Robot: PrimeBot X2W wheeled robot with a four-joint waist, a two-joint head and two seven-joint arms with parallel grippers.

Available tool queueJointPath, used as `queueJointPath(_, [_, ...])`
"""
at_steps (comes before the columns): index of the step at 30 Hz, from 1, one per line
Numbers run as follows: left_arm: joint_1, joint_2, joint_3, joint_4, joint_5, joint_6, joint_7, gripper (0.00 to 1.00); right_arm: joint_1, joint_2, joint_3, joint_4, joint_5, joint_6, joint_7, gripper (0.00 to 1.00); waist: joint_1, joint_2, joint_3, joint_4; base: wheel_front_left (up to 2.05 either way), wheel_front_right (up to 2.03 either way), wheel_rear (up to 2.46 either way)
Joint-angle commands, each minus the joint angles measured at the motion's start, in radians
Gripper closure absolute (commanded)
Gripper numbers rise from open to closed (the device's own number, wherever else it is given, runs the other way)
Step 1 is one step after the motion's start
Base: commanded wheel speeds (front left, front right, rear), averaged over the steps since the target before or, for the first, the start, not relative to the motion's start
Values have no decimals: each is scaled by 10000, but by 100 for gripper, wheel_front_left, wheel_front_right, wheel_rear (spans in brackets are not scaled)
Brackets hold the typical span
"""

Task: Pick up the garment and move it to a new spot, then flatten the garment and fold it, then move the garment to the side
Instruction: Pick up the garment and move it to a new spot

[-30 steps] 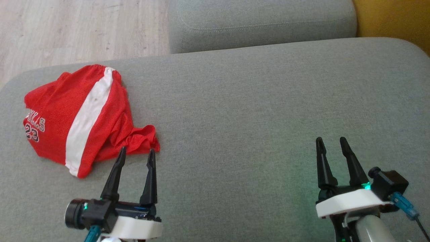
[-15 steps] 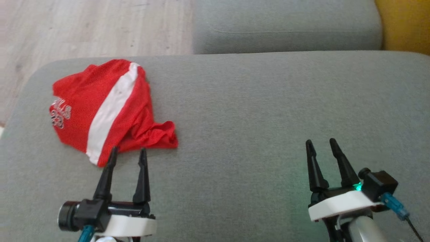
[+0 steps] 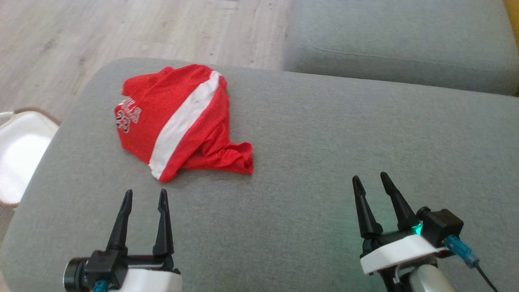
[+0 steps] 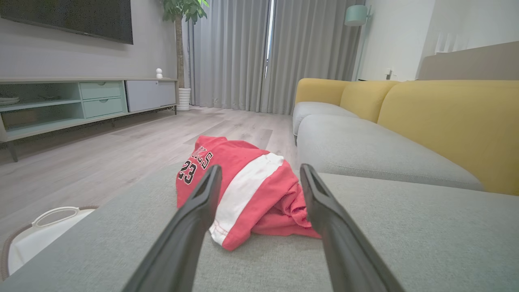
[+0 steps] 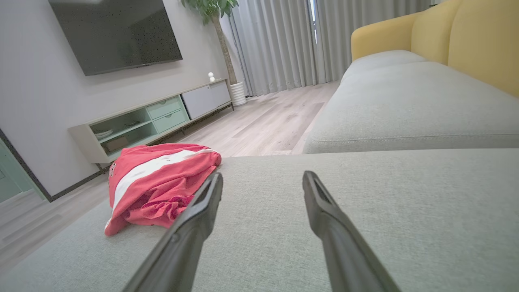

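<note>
Head view is showing the red garment [image 3: 178,121] lying crumpled on the grey sofa cushion [image 3: 324,142], just ahead of the left gripper [image 3: 146,191]; both it and the right gripper [image 3: 369,176] are holding their fingers apart, gripping nothing.

Garment [image 3: 182,121] on cushion's [image 3: 324,162] left

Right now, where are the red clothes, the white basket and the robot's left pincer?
Red mesh garment with a white stripe [image 3: 182,121]: head view, on the stripe.
White basket with a brown rim [image 3: 24,154]: head view, bare inside.
Left pincer [image 3: 146,191]: head view, between its fingertips.
</note>
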Motion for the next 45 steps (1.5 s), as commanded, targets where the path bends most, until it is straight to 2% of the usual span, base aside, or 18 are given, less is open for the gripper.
queueJointPath(1, [-318,-22,366,-293,45,47,-51,0,-124,-70,235,-273,94,-7,-93,0,0,0,-54,232,0,0,0])
queueJointPath(10, [-230,-22,626,-244,174,1,-51,0,-122,-70,472,-249,288,-7,-93,0,0,0,-74,667,0,0,0])
queueJointPath(18, [-553,29,914,1,475,-54,-51,0,-330,-70,390,-358,195,-7,-93,0,0,0,370,392,0,0,0])
queueJointPath(23, [-1546,537,628,1306,844,-427,65,0,-568,-70,93,-482,-50,-7,-93,0,0,0,951,110,0,0,0])
queueJointPath(28, [-3075,1300,22,2853,1229,-856,1101,0,-908,-70,-155,-607,-281,-7,-93,0,0,0,1653,-201,0,0,0])
queueJointPath(34, [-4421,1776,-503,4494,1165,-1057,2359,0,-1279,-70,-283,-718,-364,-7,-93,0,0,0,2308,-608,0,0,0])
queueJointPath(40, [-5154,1989,-480,5371,1203,-883,2402,0,-1448,-70,-304,-774,-363,-7,-93,0,0,0,2623,-862,0,0,0])
queueJointPath(45, [-5554,2010,-377,6120,1267,-342,2267,0,-1502,-70,-361,-795,-369,-7,-93,0,0,0,2745,-993,0,0,0])
